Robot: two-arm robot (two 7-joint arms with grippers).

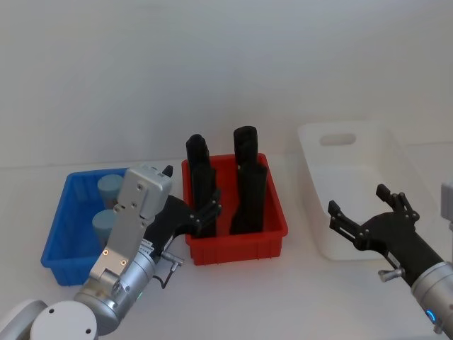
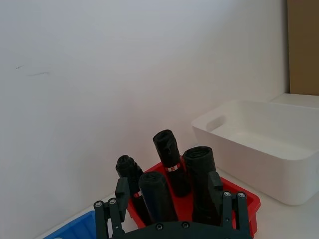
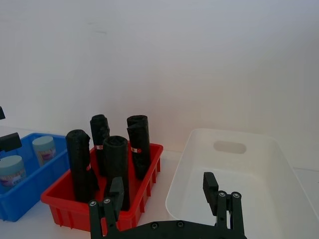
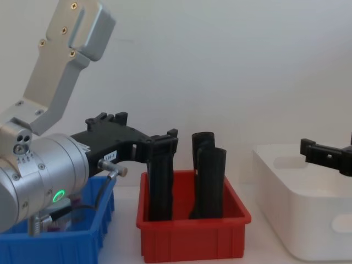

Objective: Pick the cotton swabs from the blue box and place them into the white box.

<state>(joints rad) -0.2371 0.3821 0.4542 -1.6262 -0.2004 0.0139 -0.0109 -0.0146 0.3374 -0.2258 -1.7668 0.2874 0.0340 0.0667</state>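
Note:
Two cotton swabs tubs (image 1: 110, 188) (image 1: 104, 224) with pale teal lids stand in the blue box (image 1: 60, 234) at the left; the right wrist view shows both tubs (image 3: 44, 148) (image 3: 11, 169). My left gripper (image 1: 210, 209) hovers open at the near left edge of the red bin, to the right of the blue box and holding nothing. Its fingers (image 2: 121, 191) frame the black rolls in the left wrist view. The white box (image 1: 396, 163) sits at the right. Over its near left part my right gripper (image 1: 357, 200) is open, with nothing between its fingers (image 3: 117, 191).
A red bin (image 1: 237, 248) with several tall black rolls (image 1: 248, 184) stands between the blue box and the white box. My left arm's silver links (image 1: 134, 219) reach over the blue box's right side. A white wall rises just behind the boxes.

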